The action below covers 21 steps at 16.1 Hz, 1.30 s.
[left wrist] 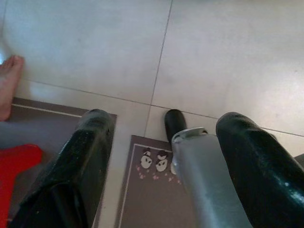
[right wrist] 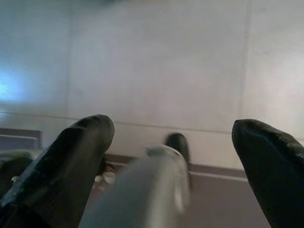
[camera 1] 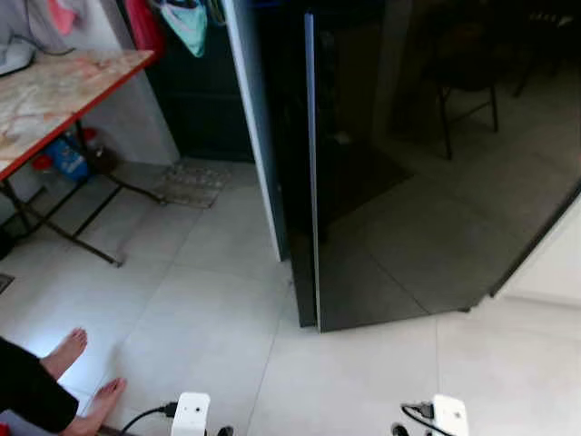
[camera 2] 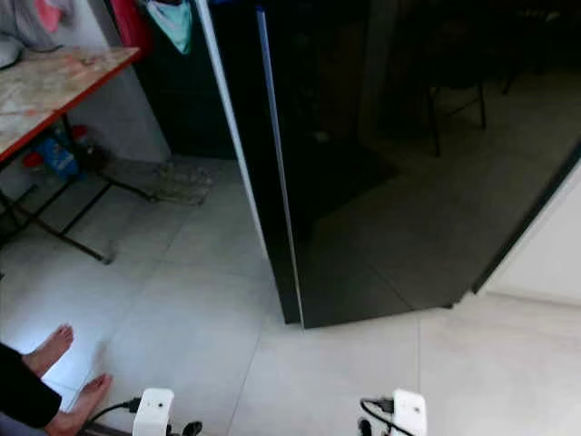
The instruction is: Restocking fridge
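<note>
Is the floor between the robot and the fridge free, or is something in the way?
Nothing visible blocks it: bare tiled floor runs up to the black fridge. A person's feet and the table sit off to the robot's left.

I see pale floor tiles [camera 1: 209,300] with thin grout lines and a bright patch of light near the lower left. A folding table [camera 1: 54,91] with a marbled top and red edge stands at the left against a light wall [camera 1: 136,118], bottles [camera 1: 68,154] under it. A small patterned mat [camera 1: 191,184] lies beyond its far end.
</note>
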Available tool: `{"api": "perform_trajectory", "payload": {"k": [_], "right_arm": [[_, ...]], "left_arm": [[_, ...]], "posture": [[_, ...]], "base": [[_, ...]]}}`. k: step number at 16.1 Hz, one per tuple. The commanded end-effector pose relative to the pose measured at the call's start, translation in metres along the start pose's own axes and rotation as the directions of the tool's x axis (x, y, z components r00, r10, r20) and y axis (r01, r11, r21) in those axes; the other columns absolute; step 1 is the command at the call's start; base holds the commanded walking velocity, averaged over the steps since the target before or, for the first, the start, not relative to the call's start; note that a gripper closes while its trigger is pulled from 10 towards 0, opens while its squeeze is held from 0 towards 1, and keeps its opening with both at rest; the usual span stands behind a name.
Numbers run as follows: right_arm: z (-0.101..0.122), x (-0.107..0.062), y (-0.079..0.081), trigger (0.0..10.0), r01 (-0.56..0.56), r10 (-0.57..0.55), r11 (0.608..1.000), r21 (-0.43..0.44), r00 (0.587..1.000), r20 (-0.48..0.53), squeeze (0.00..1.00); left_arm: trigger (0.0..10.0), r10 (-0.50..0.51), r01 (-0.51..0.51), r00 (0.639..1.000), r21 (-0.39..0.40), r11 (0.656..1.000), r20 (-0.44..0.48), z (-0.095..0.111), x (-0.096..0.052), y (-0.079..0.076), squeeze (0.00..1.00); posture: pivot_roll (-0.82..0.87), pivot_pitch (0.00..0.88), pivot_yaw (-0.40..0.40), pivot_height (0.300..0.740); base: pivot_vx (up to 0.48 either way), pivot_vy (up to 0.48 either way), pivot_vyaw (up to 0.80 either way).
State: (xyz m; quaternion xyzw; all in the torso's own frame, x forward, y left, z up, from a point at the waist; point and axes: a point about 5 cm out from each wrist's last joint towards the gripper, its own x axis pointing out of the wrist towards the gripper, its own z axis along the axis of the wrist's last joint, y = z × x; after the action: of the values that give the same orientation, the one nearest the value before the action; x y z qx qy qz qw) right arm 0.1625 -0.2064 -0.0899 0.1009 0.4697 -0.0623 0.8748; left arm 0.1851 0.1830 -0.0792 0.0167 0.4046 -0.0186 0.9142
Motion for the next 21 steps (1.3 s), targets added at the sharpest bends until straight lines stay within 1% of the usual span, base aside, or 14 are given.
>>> {"api": "perform_trajectory", "payload": {"k": [1, 7, 15, 17, 19, 20, 21], "right_arm": [[0.001, 0.001, 0.005, 10.0, -0.011, 0.011, 1.000, -0.003, 1.000, 0.000, 0.00], [0.014, 0.003, 0.005, 10.0, -0.006, 0.004, 1.000, 0.027, 0.999, 0.046, 0.00], [0.019, 0.004, 0.009, 10.0, -0.029, 0.028, 1.000, 0.010, 0.998, 0.062, 0.00], [0.029, 0.005, 0.011, 10.0, -0.034, 0.035, 0.999, -0.009, 0.994, 0.099, 0.00], [0.038, 0.005, 0.014, 10.0, -0.046, 0.046, 0.999, 0.003, 0.990, 0.137, 0.00], [0.044, 0.005, 0.014, 10.0, -0.046, 0.047, 0.999, -0.010, 0.985, 0.164, 0.00], [0.046, 0.005, 0.014, 10.0, -0.045, 0.045, 0.999, -0.004, 0.984, 0.175, 0.00]], "left_arm": [[10.0, 0.020, -0.020, 0.999, 0.008, 1.000, -0.036, -0.010, -0.005, 0.013, 0.00], [10.0, 0.033, -0.033, 0.999, 0.001, 0.999, -0.033, -0.008, -0.004, 0.016, 0.00], [10.0, 0.032, -0.032, 0.999, -0.007, 0.999, -0.034, -0.008, -0.004, 0.014, 0.00], [10.0, 0.031, -0.031, 0.999, -0.007, 0.999, -0.033, -0.008, -0.004, 0.013, 0.00], [10.0, 0.030, -0.030, 0.999, -0.009, 1.000, -0.033, -0.008, -0.004, 0.013, 0.00], [10.0, 0.029, -0.029, 0.999, -0.011, 1.000, -0.032, -0.009, -0.004, 0.012, 0.00], [10.0, 0.028, -0.029, 0.999, -0.012, 1.000, -0.032, -0.009, -0.004, 0.012, 0.00]], "posture": [[-0.01, 0.103, 0.045, 0.740], [-0.01, 0.129, 0.046, 0.740], [-0.01, 0.139, 0.041, 0.740], [-0.01, 0.141, 0.038, 0.740], [-0.01, 0.141, 0.036, 0.740], [-0.02, 0.141, 0.034, 0.740], [-0.02, 0.141, 0.033, 0.740]], "base": [[0.266, 0.000, 0.00], [0.338, 0.000, 0.00], [0.395, 0.000, 0.00], [0.388, 0.000, 0.00], [0.000, 0.000, 0.00], [0.000, 0.000, 0.00], [0.000, 0.000, 0.00]]}}
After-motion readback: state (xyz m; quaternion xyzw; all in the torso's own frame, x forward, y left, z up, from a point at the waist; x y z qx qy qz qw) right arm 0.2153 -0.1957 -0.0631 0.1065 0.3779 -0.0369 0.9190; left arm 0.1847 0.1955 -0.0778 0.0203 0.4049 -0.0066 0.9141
